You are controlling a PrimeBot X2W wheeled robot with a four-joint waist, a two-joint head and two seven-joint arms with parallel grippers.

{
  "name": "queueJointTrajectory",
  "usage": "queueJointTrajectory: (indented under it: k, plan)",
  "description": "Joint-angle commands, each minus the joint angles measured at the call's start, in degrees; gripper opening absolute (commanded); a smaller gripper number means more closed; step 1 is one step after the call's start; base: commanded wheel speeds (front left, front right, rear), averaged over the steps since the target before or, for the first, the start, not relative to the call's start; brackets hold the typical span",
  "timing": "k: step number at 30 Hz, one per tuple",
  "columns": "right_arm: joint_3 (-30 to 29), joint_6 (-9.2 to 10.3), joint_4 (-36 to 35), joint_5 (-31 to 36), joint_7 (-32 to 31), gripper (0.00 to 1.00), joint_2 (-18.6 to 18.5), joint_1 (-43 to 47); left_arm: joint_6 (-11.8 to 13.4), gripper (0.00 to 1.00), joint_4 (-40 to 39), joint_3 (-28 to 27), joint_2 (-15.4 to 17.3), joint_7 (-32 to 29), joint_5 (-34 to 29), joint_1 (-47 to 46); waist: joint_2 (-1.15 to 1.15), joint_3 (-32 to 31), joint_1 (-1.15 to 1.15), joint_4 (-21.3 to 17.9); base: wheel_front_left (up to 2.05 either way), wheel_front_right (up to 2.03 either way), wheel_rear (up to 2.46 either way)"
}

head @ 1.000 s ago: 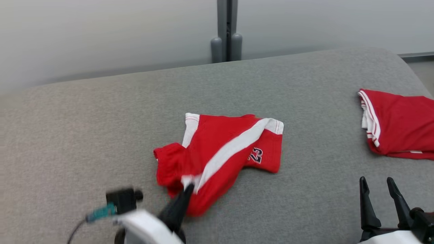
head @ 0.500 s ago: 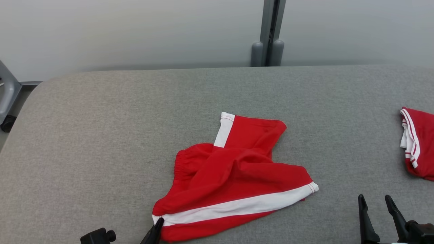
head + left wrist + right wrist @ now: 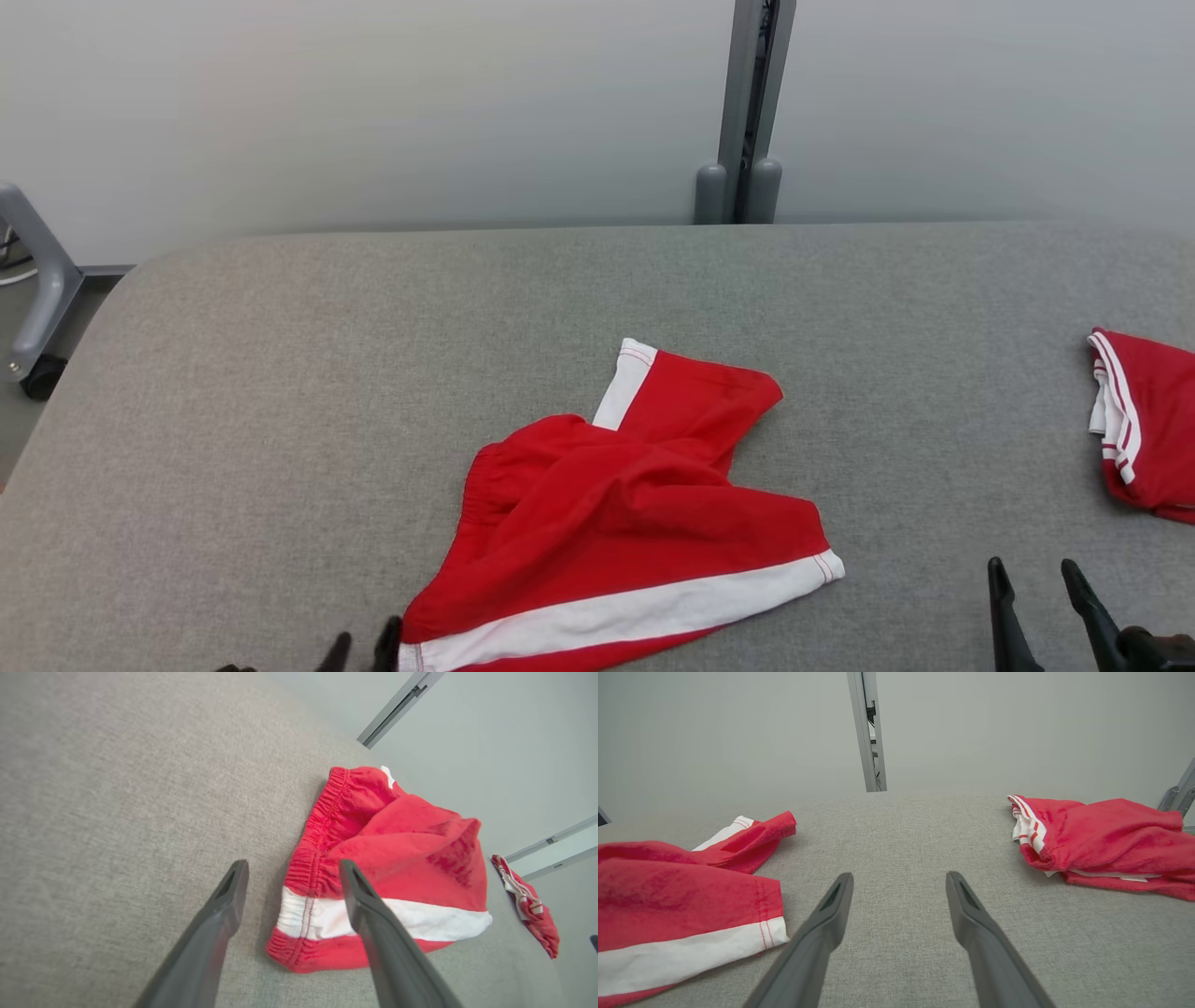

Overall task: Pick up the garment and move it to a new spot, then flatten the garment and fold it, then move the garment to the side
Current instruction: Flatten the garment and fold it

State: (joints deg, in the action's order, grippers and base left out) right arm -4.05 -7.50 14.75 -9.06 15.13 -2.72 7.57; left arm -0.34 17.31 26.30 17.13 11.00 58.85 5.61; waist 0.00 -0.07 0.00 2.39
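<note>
The garment (image 3: pixel 635 523) is a pair of red shorts with a white side stripe. It lies crumpled on the grey padded table (image 3: pixel 280 373), near the front edge. My left gripper (image 3: pixel 364 646) is open at its lower left corner. In the left wrist view the left gripper (image 3: pixel 293 870) has its fingers spread above the elastic waistband end of the garment (image 3: pixel 402 849), gripping nothing. My right gripper (image 3: pixel 1032 571) stands open at the lower right, clear of the cloth. In the right wrist view the right gripper (image 3: pixel 900 879) is over bare table, with the garment (image 3: pixel 682 891) to its left.
A second red and white garment (image 3: pixel 1148 439) lies bunched at the table's right edge, also seen as a red heap (image 3: pixel 1106 830) right of my right gripper. A grey post (image 3: pixel 747 112) stands behind the table. A metal frame leg (image 3: pixel 37 280) is at far left.
My left gripper was shut on the garment's corner and pulled it toward the front edge, turning it over. It has now opened and let go. The head camera has also shifted.
</note>
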Motion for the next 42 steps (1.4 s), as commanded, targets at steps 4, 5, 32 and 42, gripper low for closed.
queueJointTrajectory:
  k: [4,5,32,42]
  plan:
    - [-1.58,0.01,-1.95,0.78,0.02,1.00,-0.33,0.56,2.98,1.00,-4.14,-3.23,0.70,3.77,-6.10,1.73,0.00,-1.57,0.00,-0.34,0.00,0.00,0.00]
    - [-2.02,0.01,-2.53,0.72,0.02,1.00,-0.33,0.62,3.62,1.00,-5.38,-4.21,0.70,4.02,-8.04,2.16,0.00,-1.83,0.00,-0.31,0.00,0.00,0.00]
    - [1.97,0.01,-10.86,4.07,0.01,1.00,-0.32,0.45,-5.90,1.00,-13.71,-26.86,-11.74,4.23,-43.63,8.64,0.00,-4.25,0.00,0.68,0.00,0.00,0.00]
    - [1.67,0.01,-11.05,4.52,0.01,1.00,-0.32,0.01,-7.06,1.00,-13.17,-28.10,-13.05,4.24,-45.39,8.02,0.00,-3.88,0.00,0.38,0.00,0.00,0.00]
